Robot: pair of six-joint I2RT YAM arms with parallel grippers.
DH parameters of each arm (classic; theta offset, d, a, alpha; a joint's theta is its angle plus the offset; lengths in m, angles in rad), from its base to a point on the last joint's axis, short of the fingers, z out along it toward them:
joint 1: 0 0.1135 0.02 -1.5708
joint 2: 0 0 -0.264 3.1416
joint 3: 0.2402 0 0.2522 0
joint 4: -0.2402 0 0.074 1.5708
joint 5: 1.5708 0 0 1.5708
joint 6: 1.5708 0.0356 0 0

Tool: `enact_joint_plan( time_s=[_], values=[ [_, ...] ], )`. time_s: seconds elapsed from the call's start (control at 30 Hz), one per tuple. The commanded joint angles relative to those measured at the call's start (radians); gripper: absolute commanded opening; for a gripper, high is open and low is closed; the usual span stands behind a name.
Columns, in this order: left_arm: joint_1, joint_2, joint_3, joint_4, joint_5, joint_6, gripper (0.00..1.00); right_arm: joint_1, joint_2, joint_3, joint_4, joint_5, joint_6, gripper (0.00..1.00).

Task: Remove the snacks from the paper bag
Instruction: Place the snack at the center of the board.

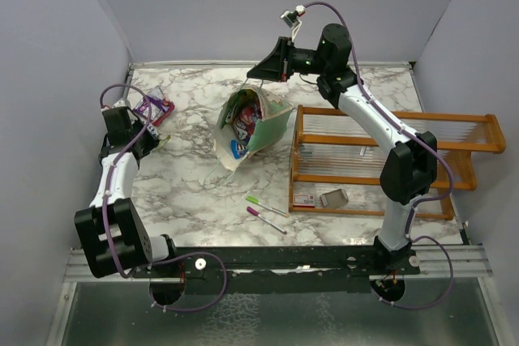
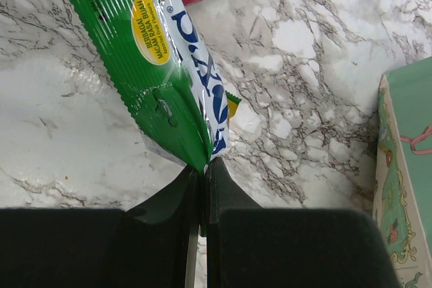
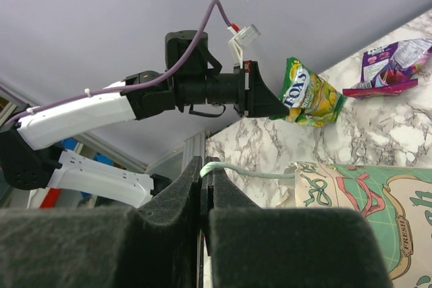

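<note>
The mint-green paper bag (image 1: 272, 123) leans over at the table's middle, mouth open, with several snack packets (image 1: 243, 123) inside. My right gripper (image 1: 263, 72) is shut on the bag's string handle (image 3: 251, 174) above its far rim; the bag's wall shows in the right wrist view (image 3: 368, 197). My left gripper (image 1: 156, 139) is shut on the edge of a green and yellow snack packet (image 2: 152, 45), held over the table's left side; it also shows in the right wrist view (image 3: 307, 92). Purple packets (image 1: 154, 105) lie on the table behind it.
An orange wooden rack (image 1: 381, 115) stands right of the bag, with a small card (image 1: 306, 198) and a grey box (image 1: 334, 198) at its front. A green pen (image 1: 263, 204) and a pink pen (image 1: 266, 219) lie near the front. Grey walls enclose the table.
</note>
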Motion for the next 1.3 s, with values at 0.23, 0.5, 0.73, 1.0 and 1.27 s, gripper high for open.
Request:
enact_joint_plan(
  time_s=[0.23,0.5,0.73,1.0,1.27],
  values=[
    [0.056,0.101,0.069,-0.045,-0.089,0.001,0.00,0.000,-0.040,0.016,0.026,0.012,0.000,0.01],
    [0.079,0.060,0.061,-0.077,-0.168,-0.021,0.45,0.000,-0.045,0.010,0.031,0.010,0.002,0.01],
    [0.076,-0.069,0.007,-0.046,-0.185,-0.021,0.76,0.000,-0.045,0.013,0.031,0.009,0.003,0.01],
    [0.044,-0.238,-0.099,0.022,0.164,-0.059,0.84,0.000,-0.047,0.014,0.024,0.011,-0.002,0.01],
    [-0.148,-0.458,-0.203,0.000,0.342,-0.104,0.83,0.000,-0.042,0.012,0.024,0.009,-0.003,0.01]
  ],
)
